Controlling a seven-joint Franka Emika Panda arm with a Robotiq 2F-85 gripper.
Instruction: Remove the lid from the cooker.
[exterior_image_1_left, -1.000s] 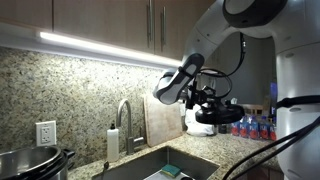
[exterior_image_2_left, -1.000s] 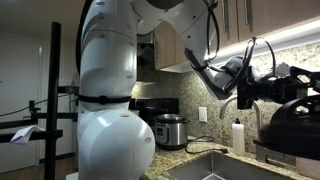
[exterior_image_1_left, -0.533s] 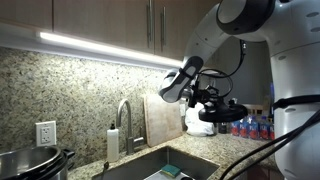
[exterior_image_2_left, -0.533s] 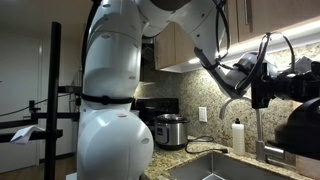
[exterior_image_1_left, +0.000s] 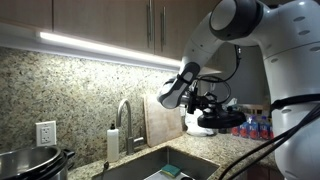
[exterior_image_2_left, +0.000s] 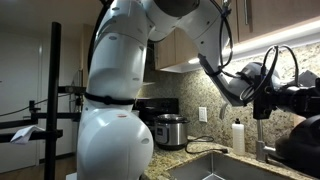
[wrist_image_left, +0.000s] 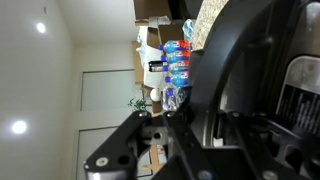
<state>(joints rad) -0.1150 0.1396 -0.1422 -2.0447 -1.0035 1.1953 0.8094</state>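
My gripper (exterior_image_1_left: 203, 100) hangs in the air above the counter to the right of the sink, shut on the handle of the black domed lid (exterior_image_1_left: 222, 119). In an exterior view the gripper (exterior_image_2_left: 272, 92) is at the right and the lid (exterior_image_2_left: 304, 150) is cut off by the frame's edge. The cooker (exterior_image_1_left: 30, 162) stands far to the left with its shiny steel rim showing; in an exterior view the cooker (exterior_image_2_left: 170, 130) sits on the far counter. In the wrist view the dark lid (wrist_image_left: 250, 60) fills the right side, and the gripper (wrist_image_left: 190, 130) is clamped against it.
A sink (exterior_image_1_left: 160, 165) with a tall faucet (exterior_image_1_left: 125, 118) and a soap bottle (exterior_image_1_left: 113, 142) lies between cooker and lid. A cutting board (exterior_image_1_left: 160, 120) leans on the granite backsplash. Water bottles (exterior_image_1_left: 255, 128) stand on the counter at the right. Cabinets hang overhead.
The arm has carried the lid a little farther away from the cooker and slightly lower. The gripper has stayed shut on it.
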